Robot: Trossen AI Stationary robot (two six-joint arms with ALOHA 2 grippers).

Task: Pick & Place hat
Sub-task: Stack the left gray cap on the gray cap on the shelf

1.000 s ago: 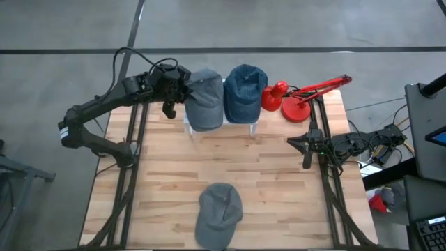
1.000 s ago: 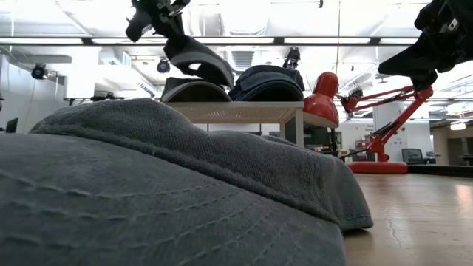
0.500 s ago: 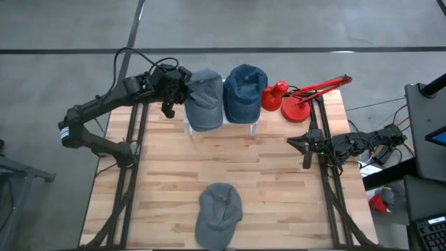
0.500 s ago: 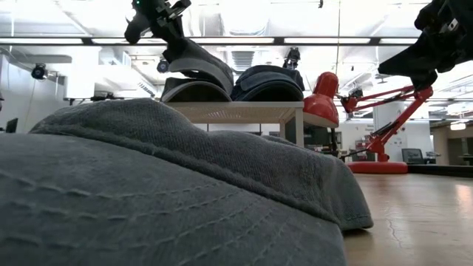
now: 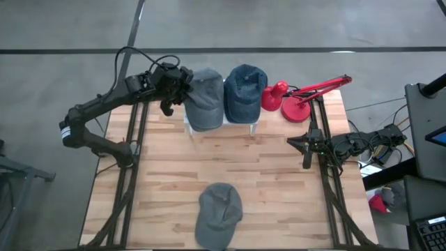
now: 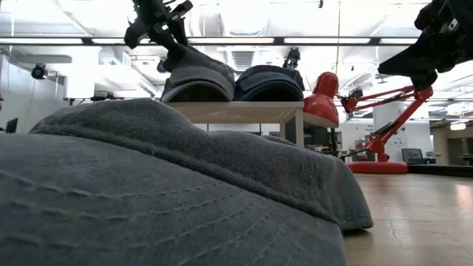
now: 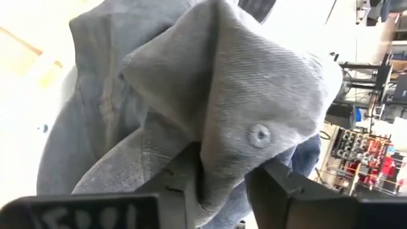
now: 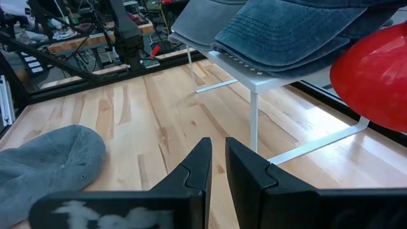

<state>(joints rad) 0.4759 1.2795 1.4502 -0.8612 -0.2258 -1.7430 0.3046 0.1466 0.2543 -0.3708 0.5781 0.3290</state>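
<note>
A light grey cap (image 5: 204, 99) sits on the left half of a white wire rack (image 5: 255, 126) at the table's far edge, next to a blue cap (image 5: 244, 90). My left gripper (image 5: 179, 85) is at the grey cap's left side, opening on its crown, which fills the left wrist view (image 7: 210, 95). In the low view this cap (image 6: 196, 77) lies domed on the rack top. A second grey cap (image 5: 219, 211) rests flat near the table's near edge. My right gripper (image 5: 305, 145) waits shut over the table's right side, touching nothing. My left gripper is opening around a raised fold of the grey cap's crown (image 7: 219, 159), just below a stitched eyelet (image 7: 259, 135). It comes slanting down from the table's left (image 6: 176, 46). The rest of the cap lies on the rack.
A red desk lamp (image 5: 289, 97) stands right of the rack, its arm reaching toward the far right corner. In the low view the near grey cap (image 6: 148, 185) blocks most of the foreground. Bare wood (image 5: 174, 167) lies between the rack and that cap.
My left gripper has moved slightly down toward the rack and is now opening on the grey cap. The cap's crown, held up and tilted above the rack a second ago, has come down and now lies domed on the rack top beside the blue cap.
</note>
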